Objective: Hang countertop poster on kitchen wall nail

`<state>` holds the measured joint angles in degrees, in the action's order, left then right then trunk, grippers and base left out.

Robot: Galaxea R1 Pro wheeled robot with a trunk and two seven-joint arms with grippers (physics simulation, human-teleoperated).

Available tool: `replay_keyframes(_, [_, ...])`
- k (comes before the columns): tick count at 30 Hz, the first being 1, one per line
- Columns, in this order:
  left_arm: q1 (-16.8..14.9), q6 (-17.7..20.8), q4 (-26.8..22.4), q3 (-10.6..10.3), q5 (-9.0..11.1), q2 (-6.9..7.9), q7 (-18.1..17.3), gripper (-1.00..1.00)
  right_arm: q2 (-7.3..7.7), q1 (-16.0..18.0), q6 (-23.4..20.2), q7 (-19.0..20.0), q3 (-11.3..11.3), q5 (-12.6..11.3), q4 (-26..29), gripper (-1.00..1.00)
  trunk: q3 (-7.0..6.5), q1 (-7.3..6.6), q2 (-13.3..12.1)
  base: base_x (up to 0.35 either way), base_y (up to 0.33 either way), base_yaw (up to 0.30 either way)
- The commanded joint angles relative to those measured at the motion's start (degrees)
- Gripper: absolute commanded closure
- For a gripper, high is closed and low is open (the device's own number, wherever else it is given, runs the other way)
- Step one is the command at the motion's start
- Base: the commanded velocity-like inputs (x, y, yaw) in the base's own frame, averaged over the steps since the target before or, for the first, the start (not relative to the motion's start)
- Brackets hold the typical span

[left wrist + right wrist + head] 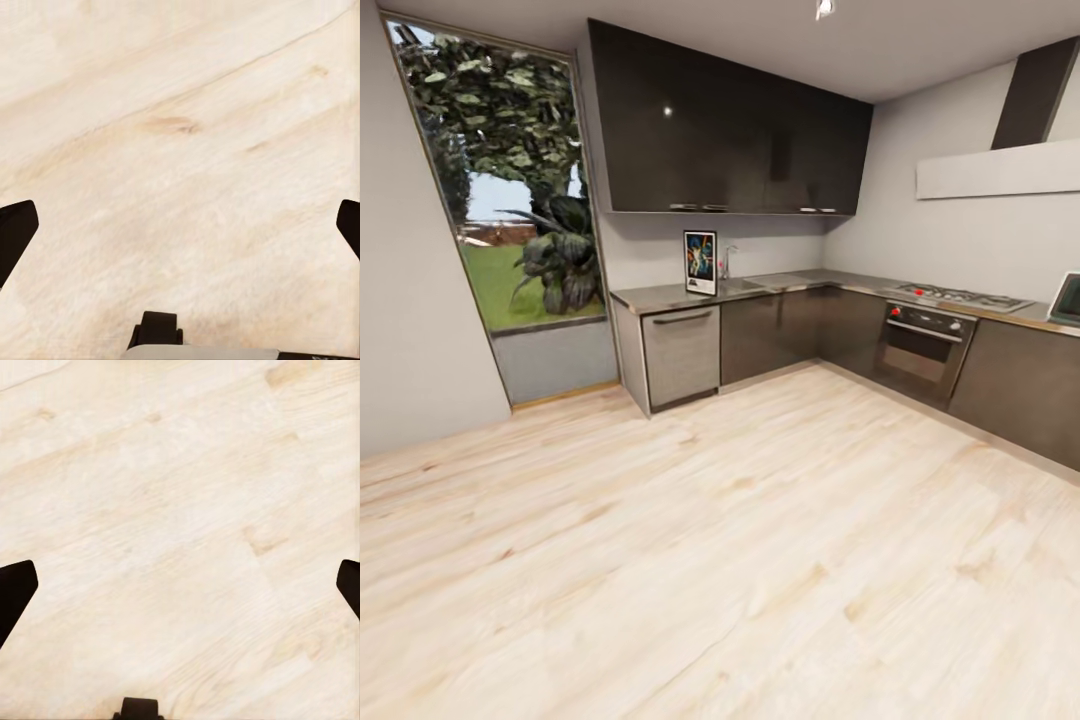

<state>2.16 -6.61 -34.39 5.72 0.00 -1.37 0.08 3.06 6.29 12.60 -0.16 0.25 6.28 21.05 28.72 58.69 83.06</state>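
Observation:
The poster (700, 262) stands upright on the kitchen countertop (660, 296) at the far side of the room, leaning against the wall left of the chrome tap (727, 262). It has a black frame, white border and dark blue artwork. Across a wide stretch of wooden floor (720, 540) the counter runs along the back wall and turns along the right wall. My left gripper (180, 232) is open over the floor, its black fingertips (13, 236) wide apart. My right gripper (180, 592) is open too, with nothing but pale floorboards between its fingertips (15, 592).
Dark wall cabinets (730, 130) hang above the counter. A dishwasher (681, 355) sits below the poster, an oven (922, 345) and hob (960, 296) along the right wall. A tall window (510, 190) stands at the left.

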Motion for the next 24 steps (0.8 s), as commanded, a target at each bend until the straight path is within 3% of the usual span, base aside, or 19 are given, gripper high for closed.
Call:
replay_keyframes(1, [0.03, -0.07, -0.08, 0.17, 0.0, -0.05, 0.01, -1.0, 0.02, 0.04, 0.15, -0.02, 0.01, 0.47, -0.04, -1.0, 0.05, 0.04, 0.02, 0.334, -0.11, 0.0])
replay_keyframes(24, [0.02, -0.07, -0.06, 0.17, 0.0, -0.04, 0.01, -1.0, 0.01, 0.04, 0.15, -0.02, 0.06, 0.46, -0.04, -1.0, 0.05, 0.04, 0.02, 0.334, -0.11, 0.0])
